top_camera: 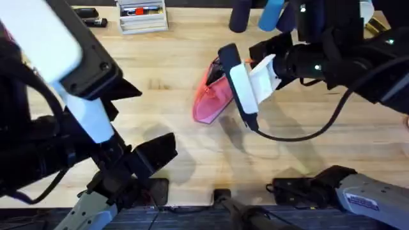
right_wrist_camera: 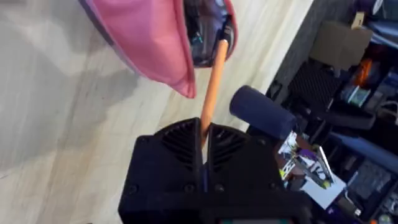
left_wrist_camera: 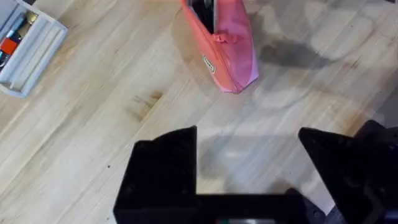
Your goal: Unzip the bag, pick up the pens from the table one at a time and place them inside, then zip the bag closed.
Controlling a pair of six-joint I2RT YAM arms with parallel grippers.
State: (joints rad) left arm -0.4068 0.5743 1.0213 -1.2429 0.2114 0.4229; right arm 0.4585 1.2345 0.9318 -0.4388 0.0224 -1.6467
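The salmon-pink bag (top_camera: 209, 102) lies on the table (top_camera: 153, 76) with its zipper mouth gaping open. My right gripper (top_camera: 225, 76) hovers at that mouth. In the right wrist view the gripper (right_wrist_camera: 204, 140) is shut on the thin orange pen (right_wrist_camera: 212, 81). The pen's far end pokes into the bag's (right_wrist_camera: 149, 43) dark opening. My left gripper (left_wrist_camera: 249, 162) stands open over bare wood, well short of the bag (left_wrist_camera: 233, 50), with nothing between its fingers. Overhead, the left gripper (top_camera: 160, 152) sits toward the front left.
A white tray (top_camera: 142, 18) holding red and black markers stands at the far edge, seen also from the left wrist as the tray (left_wrist_camera: 28, 46). Black items (top_camera: 89, 16) lie at the back left. Blue and dark cylinders (top_camera: 259, 14) stand behind the right arm.
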